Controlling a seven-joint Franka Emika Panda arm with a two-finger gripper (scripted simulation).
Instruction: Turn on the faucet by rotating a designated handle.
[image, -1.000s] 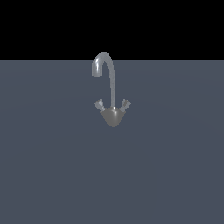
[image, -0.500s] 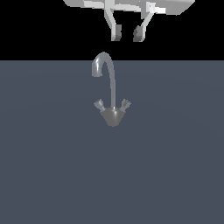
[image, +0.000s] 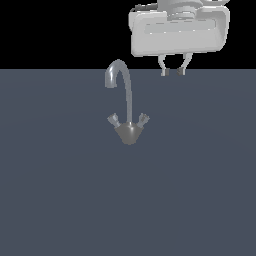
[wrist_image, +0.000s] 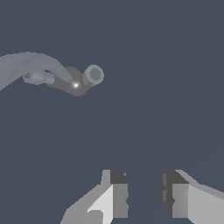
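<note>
The grey metallic faucet (image: 127, 107) stands on the dark grey surface (image: 60, 200), with a hooked gooseneck spout, a darker cone base and two stubby angled handles (image: 143, 119). My gripper (image: 173, 71) hangs above and toward the exterior view's right of the faucet, apart from it, fingers pointing down, open and empty. In the wrist view the faucet (wrist_image: 74, 81) shows from above, one handle (wrist_image: 93, 75) end-on, and the fingertips (wrist_image: 116, 192) stand apart with a gap between them.
The flat dark grey surface (wrist_image: 166, 87) spreads all around the faucet. A black background lies behind it in the exterior view.
The gripper has come into view from above, moved down and toward the exterior view's right. The faucet has not moved.
</note>
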